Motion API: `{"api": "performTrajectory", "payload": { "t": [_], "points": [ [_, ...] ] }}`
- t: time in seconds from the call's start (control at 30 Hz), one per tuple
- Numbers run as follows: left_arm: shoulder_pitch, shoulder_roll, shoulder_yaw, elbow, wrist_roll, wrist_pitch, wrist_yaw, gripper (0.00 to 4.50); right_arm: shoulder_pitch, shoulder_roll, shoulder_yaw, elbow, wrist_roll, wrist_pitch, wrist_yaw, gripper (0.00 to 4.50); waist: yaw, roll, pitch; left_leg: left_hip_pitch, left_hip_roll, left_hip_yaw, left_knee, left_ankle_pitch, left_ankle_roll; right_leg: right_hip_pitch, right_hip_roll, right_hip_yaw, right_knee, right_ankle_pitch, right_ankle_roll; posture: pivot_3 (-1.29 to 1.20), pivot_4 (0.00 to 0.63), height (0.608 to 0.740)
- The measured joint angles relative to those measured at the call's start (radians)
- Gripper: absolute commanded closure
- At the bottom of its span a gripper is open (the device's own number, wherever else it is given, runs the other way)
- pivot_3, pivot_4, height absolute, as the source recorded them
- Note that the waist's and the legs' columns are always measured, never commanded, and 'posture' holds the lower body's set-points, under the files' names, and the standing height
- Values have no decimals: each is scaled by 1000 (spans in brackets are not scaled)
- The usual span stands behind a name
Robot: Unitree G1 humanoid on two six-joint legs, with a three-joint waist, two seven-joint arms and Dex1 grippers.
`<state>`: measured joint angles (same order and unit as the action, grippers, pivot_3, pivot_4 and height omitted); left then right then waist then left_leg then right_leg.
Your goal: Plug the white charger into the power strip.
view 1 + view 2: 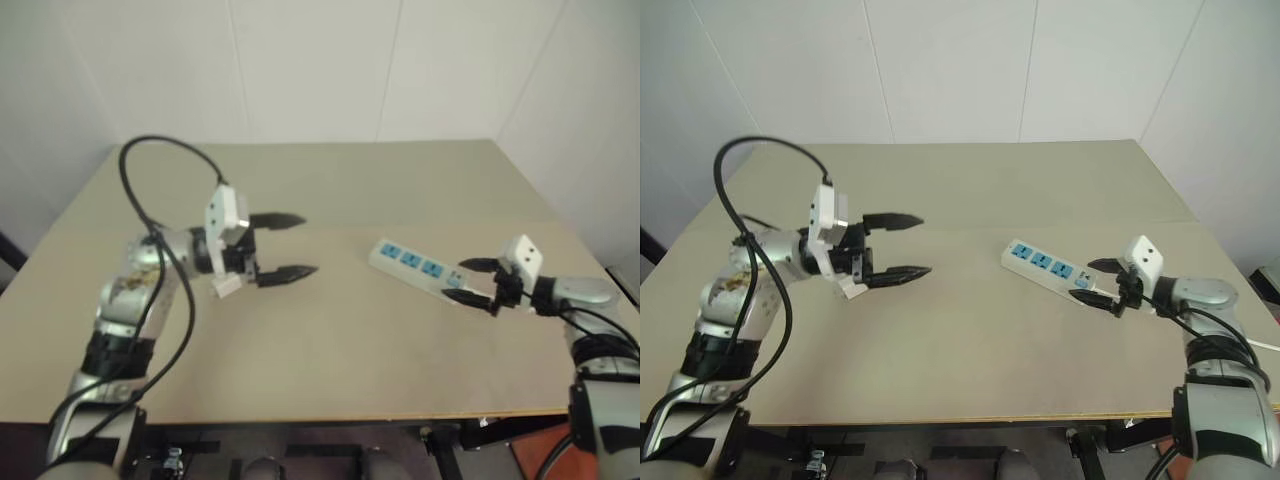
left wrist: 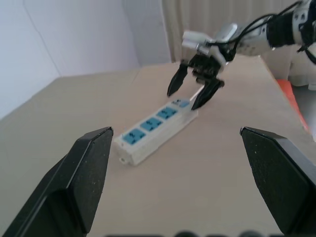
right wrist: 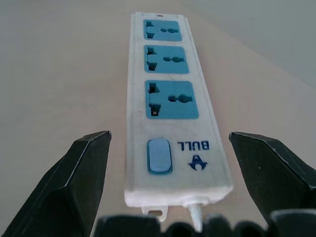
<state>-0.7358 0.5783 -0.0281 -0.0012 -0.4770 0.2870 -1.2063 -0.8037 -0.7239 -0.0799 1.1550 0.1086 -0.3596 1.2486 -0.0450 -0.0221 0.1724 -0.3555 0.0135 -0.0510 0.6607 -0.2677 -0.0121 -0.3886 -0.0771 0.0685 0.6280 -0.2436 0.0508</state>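
Right wrist view shows the right tool (image 3: 160, 182), fingers apart and empty, straddling the switch end of the power strip (image 3: 170, 103) lying on the surface (image 1: 330, 340); closing carelessly could skid the strip askew, while the left tool (image 1: 285, 246) hangs apart, and I cannot tell where the white charger is.

Power strip (image 3: 170, 98) with three blue sockets, switch end (image 3: 159, 156) between the right tool's (image 3: 170, 163) spread black fingers (image 3: 79, 177).
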Motion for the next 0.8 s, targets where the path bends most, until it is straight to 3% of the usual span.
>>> {"api": "performTrajectory", "payload": {
  "t": [0.3,0.47,0.8],
  "points": [
    [-16,-61,-57,6,5,-21,-40,0,-16,25,8,97,-56,-19,-66,15,-12,0,0,1,0,0,0,0,0,0,0,1,1,0,0,0,150,740],
    [32,-66,-68,-24,5,-19,-32,0,-16,32,-24,109,-43,-12,-31,1090,-23,0,0,0,0,0,0,0,0,0,0,1,1,0,0,0,150,740],
    [83,-62,-68,-76,0,24,7,0,-13,78,-50,102,-43,-32,-22,1090,-29,0,0,1,0,0,0,0,0,0,0,1,1,0,0,0,150,740]
  ]
}}
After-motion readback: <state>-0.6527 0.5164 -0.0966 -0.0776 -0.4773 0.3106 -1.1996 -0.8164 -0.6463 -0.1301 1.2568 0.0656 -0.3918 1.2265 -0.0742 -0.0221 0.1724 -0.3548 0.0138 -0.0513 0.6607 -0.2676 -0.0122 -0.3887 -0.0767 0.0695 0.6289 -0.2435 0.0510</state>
